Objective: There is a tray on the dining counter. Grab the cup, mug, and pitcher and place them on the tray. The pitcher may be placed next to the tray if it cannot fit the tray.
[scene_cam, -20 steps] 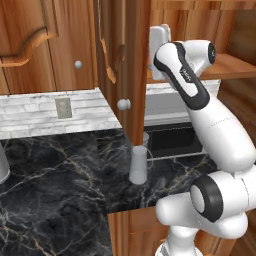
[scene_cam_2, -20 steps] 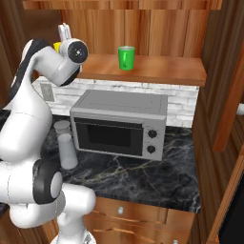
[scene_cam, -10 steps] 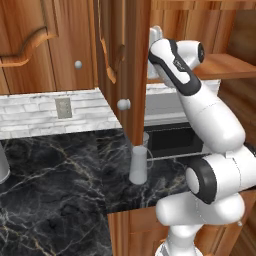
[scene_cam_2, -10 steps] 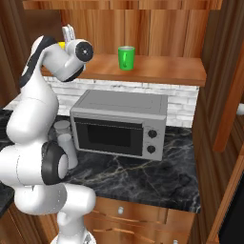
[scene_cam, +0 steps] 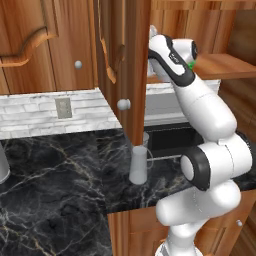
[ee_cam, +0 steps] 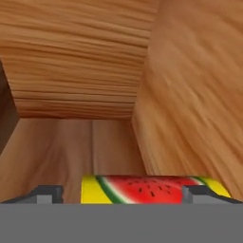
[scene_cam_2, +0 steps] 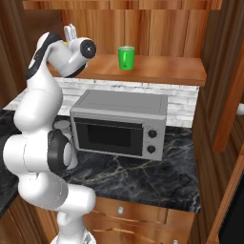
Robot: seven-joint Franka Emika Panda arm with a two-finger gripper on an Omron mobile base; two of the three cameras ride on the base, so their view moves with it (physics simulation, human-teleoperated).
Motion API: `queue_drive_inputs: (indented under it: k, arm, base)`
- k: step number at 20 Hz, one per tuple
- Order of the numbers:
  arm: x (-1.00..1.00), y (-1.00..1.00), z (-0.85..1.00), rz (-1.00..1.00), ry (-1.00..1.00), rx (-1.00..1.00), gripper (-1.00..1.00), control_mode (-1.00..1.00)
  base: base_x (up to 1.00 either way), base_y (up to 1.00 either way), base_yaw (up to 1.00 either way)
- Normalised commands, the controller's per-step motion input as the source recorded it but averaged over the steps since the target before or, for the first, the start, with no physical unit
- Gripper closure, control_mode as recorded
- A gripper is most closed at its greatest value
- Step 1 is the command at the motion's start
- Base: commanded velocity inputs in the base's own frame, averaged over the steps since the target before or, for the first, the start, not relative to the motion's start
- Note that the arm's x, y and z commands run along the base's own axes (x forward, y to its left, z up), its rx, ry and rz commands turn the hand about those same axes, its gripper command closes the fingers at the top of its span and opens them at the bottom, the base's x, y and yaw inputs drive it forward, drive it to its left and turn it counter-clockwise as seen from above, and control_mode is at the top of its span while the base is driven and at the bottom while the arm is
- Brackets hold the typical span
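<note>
My gripper [scene_cam_2: 70,30] is raised at the left end of the wooden shelf [scene_cam_2: 157,71], fingers pointing up, and its tip [scene_cam: 151,32] shows past the cabinet door edge. In the hand view the gripper [ee_cam: 123,192] is open, and a small watermelon-patterned cup or mug [ee_cam: 152,189] lies low between its fingertips, apart from them. A green cup or mug [scene_cam_2: 126,58] stands further right on the shelf. The pale grey pitcher [scene_cam: 138,164] stands on the black marble counter [scene_cam: 60,175] below. The tray is out of view.
A grey microwave [scene_cam_2: 119,124] sits on the counter under the shelf. An open wooden cabinet door [scene_cam: 122,65] with a round knob hangs just left of the hand. Wood panels [ee_cam: 190,85] close in around the hand. A grey object [scene_cam: 2,165] is at the counter's far left.
The upper arm has swung upright and the hand has turned and risen a little towards the shelf's left end. The jaws have stayed open.
</note>
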Motion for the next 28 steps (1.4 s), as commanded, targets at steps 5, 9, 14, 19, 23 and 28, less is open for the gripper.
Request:
queue_drive_inputs:
  k: [5, 9, 14, 19, 23, 28]
  arm:
    - [0.16, 0.07, 0.0, 0.06, 0.08, 0.0, -1.0, -1.0]
    - [0.04, 0.0, 0.0, 0.09, 0.1, 0.0, -1.0, -1.0]
    - [0.0, 0.0, 0.0, 0.13, 0.07, 0.0, -1.0, -1.0]
    - [-0.01, 0.0, 0.0, 0.15, -0.01, 0.0, -1.0, -1.0]
    - [-0.06, 0.0, 0.0, 0.11, 0.0, 0.0, -1.0, -1.0]
    - [-0.18, 0.0, -0.02, 0.11, 0.0, 0.0, -1.0, -1.0]
  base:
    - [0.0, 0.0, 0.0]
    - [0.0, 0.0, 0.0]
    - [0.0, 0.0, 0.0]
    - [0.0, 0.0, 0.0]
    - [0.0, 0.0, 0.0]
    - [0.0, 0.0, 0.0]
